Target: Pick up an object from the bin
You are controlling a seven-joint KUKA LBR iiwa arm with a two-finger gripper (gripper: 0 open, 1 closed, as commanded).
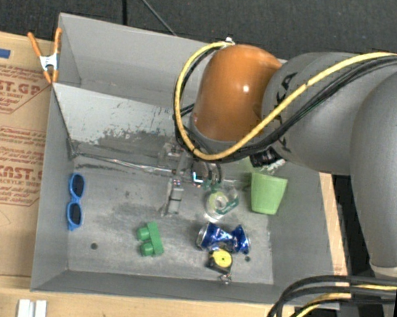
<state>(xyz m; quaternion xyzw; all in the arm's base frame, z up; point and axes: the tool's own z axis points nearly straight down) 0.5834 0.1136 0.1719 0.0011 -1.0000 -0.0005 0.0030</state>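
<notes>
My gripper (194, 190) hangs below the orange wrist cover over the middle of the bin. It is open, with one grey metal finger (174, 197) reaching down to the bin floor on the left and bare floor between the fingers. Just right of it lies a small clear round thing with green on it (219, 202), close to the other finger. A light green cup (267, 193) stands further right. In front lie a crumpled blue and white can (222, 237) and a small yellow round thing (220, 260).
A green block (149, 239) lies near the front wall, left of the can. Blue sunglasses (74, 201) lie by the left wall. The arm and its yellow cables cover the bin's back right part.
</notes>
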